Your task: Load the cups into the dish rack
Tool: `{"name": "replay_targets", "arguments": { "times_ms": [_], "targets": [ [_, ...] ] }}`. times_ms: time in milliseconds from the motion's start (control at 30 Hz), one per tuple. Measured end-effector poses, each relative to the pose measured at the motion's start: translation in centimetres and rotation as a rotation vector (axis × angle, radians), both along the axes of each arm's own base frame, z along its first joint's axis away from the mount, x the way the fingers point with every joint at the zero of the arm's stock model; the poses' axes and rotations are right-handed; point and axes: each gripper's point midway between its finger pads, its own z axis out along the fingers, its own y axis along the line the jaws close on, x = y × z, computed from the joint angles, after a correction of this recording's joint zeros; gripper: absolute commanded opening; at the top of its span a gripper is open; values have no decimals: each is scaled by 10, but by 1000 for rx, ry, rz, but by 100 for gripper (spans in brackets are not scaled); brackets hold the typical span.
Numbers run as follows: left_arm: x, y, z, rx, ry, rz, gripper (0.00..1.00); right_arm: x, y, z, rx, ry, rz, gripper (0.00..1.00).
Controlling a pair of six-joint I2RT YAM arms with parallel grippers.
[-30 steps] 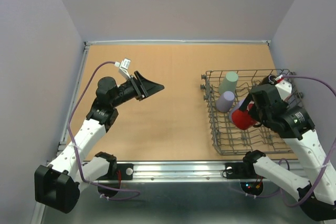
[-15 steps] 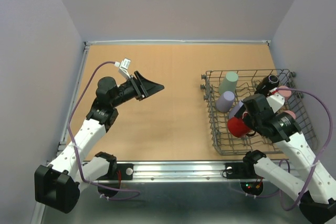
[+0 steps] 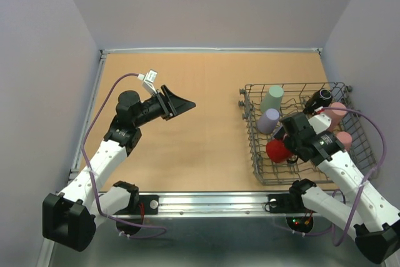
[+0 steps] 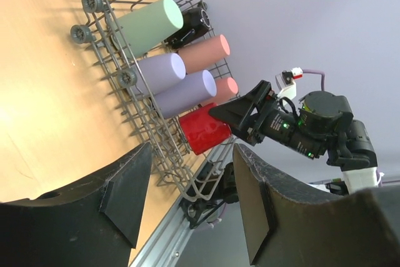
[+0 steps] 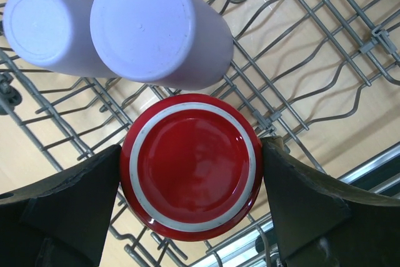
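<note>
1. Wood table [image 3: 206, 92], grey walls. The dish rack [image 3: 290, 84] sits at frame right, near the right wall.
2. Seven cups, all in the rack: two lavender tumblers [image 5: 156, 26], two pink tumblers [image 4: 203, 51], one sage tumbler [image 4: 150, 23], one dark mug [image 3: 320, 98], one red mug [image 3: 277, 151].
3. Right gripper [image 5: 190, 173] is clamped on the red mug at the rack's lower-left corner, further left than 1 s ago.
4. Left gripper [image 4: 187, 201] has its fingers apart, unmoved and well clear of the rack.

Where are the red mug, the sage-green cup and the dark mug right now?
red mug [image 5: 190, 167]: right wrist view, on its glossy base.
sage-green cup [image 4: 150, 26]: left wrist view, on its side wall.
dark mug [image 3: 317, 100]: top external view, on its dark body.
</note>
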Motion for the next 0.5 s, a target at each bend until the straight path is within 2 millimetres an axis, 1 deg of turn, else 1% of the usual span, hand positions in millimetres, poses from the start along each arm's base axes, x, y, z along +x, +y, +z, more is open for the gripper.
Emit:
{"name": "replay_targets", "arguments": {
  "times_ms": [233,500],
  "targets": [
    [2,3,-1,6,-1,7,64,6,1,-12,-41,56,-13,0],
    [3,6,-1,9,-7,7,64,7,0,-24,-60,93,-34,0]
  ]
}}
